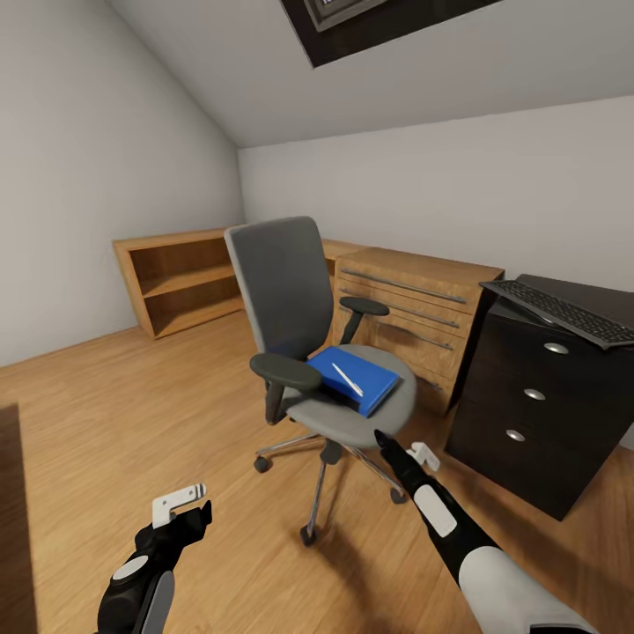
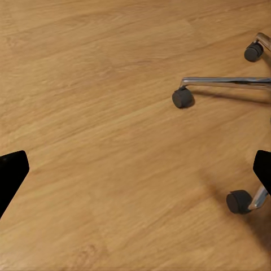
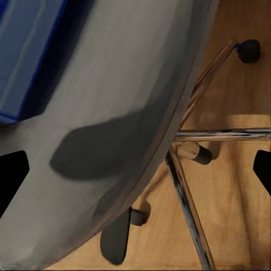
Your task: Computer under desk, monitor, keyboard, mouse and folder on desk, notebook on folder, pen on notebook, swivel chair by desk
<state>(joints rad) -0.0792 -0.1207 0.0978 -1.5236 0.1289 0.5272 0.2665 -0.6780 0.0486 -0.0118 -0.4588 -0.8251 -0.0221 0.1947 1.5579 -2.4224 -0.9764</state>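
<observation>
Head view. Swivel chair (image 1: 299,352): grey seat and tall back, black armrests, chrome star base on castors, standing on the light wood plank floor (image 1: 106,423) mid-room, apart from the desk. On its seat: the blue folder (image 1: 357,379), lying flat, with the white pen (image 1: 347,379) resting diagonally on top of it. Desk (image 1: 546,414): glossy black, three drawers with round silver knobs, at the right edge; the keyboard (image 1: 563,313) lies on its top, overhanging the near corner. Light wooden chest (image 1: 414,308) with bar handles stands against the far wall behind the chair; an open wooden shelf unit (image 1: 180,277) (nothing seen on its shelves) stands in the left corner. Grey walls, sloped ceiling with a dark skylight. Left pincer (image 1: 187,506) hangs low over the floor; right pincer (image 1: 401,449) reaches just beside the seat's front edge.

Left wrist view. Plank floor, three castors and chrome legs of the chair base (image 2: 226,84). Left pincer's dark fingertips (image 2: 11,175) stand wide apart, holding nothing.

Right wrist view. Seat top and rim (image 3: 113,113), a corner of the folder (image 3: 28,51), chrome legs beneath. Right pincer's fingertips (image 3: 11,178) likewise wide, empty.
</observation>
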